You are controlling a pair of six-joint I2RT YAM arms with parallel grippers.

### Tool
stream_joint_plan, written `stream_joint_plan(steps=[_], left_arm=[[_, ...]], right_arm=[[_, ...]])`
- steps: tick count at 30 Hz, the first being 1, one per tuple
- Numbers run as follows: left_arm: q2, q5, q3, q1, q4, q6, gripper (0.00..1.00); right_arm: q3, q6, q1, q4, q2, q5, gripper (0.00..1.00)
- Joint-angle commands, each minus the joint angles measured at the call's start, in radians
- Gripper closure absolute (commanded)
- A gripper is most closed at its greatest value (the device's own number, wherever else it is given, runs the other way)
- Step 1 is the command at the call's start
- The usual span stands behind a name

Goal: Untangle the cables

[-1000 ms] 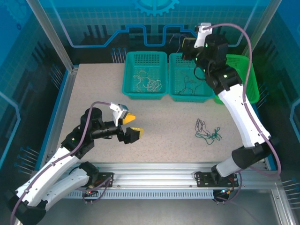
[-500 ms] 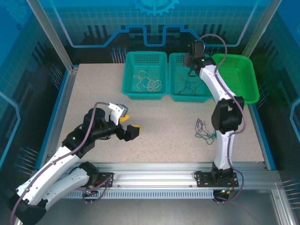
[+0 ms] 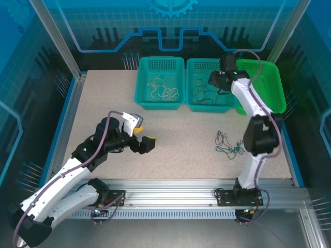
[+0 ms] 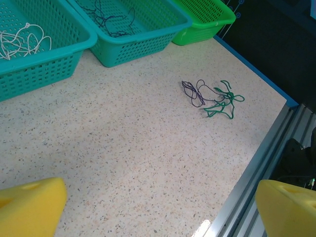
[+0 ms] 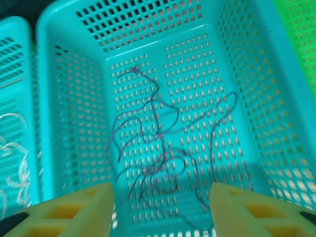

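Under the part-open, empty right fingers, purple cables lie in a teal basket.

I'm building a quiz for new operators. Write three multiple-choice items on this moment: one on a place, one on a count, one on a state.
1. The purple-and-green cable clump lies: A on the table; B inside a basket; C in a pincer.
2. Baskets at the table's far edge: A two; B four; C three.
3. The right pincer is: A shut on a cable; B open; C shut on nothing.
Key: 1 A, bare tabletop under it. 2 C, two teal, one green. 3 B, its yellow fingers stand apart above the purple cables.
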State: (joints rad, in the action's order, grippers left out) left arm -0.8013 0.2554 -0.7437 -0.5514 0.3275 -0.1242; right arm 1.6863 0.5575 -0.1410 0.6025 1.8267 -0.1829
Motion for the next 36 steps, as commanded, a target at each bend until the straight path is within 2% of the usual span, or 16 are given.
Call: stream_joint_plan(steps=[1, 4, 7, 11, 12, 14, 16, 21, 25, 29, 33, 36], left_arm=[[-0.014, 0.045, -0.02, -0.011, -0.063, -0.001, 0.01], [-0.036, 0.078, -0.003, -0.015, -0.121, -0.017, 0.01], [-0.066, 0.096, 0.008, -0.026, -0.17, -0.023, 0.01], [-0.11, 0.094, -0.008, -0.034, -0.18, -0.008, 0.01], [-0.122, 0.094, -0.014, -0.036, -0.18, -0.005, 0.01], [-0.137, 0.093, -0.024, -0.038, -0.18, -0.002, 0.01], [-0.146, 0.09, -0.029, -0.042, -0.18, 0.0, 0.01], [-0.151, 0.072, -0.026, -0.05, -0.183, -0.004, 0.01], [-0.149, 0.063, -0.026, -0.055, -0.171, -0.005, 0.01], [-0.142, 0.049, -0.024, -0.059, -0.162, -0.003, 0.01], [-0.142, 0.043, -0.024, -0.061, -0.159, -0.001, 0.01], [-0.139, 0.039, -0.025, -0.062, -0.158, -0.001, 0.01]], right_arm=[[-0.211, 0.012, -0.012, -0.101, -0.231, 0.026, 0.46], [-0.463, 0.043, -0.027, -0.154, -0.444, -0.023, 0.46], [-0.651, 0.064, -0.035, -0.128, -0.598, -0.086, 0.46], [-0.832, 0.074, -0.026, -0.083, -0.683, -0.091, 0.45], [-0.866, 0.065, -0.023, -0.082, -0.684, -0.084, 0.44], [-0.892, 0.056, -0.017, -0.058, -0.658, -0.08, 0.31], [-0.901, 0.028, -0.018, -0.052, -0.605, -0.053, 0.28], [-0.873, -0.013, -0.026, -0.064, -0.443, 0.023, 0.29], [-0.839, -0.048, -0.046, -0.097, -0.324, 0.019, 0.33], [-0.779, -0.087, -0.052, -0.12, -0.202, 0.02, 0.43], [-0.723, -0.098, -0.073, -0.097, -0.117, 0.016, 0.68], [-0.736, -0.107, -0.077, -0.118, -0.144, 0.012, 0.87]])
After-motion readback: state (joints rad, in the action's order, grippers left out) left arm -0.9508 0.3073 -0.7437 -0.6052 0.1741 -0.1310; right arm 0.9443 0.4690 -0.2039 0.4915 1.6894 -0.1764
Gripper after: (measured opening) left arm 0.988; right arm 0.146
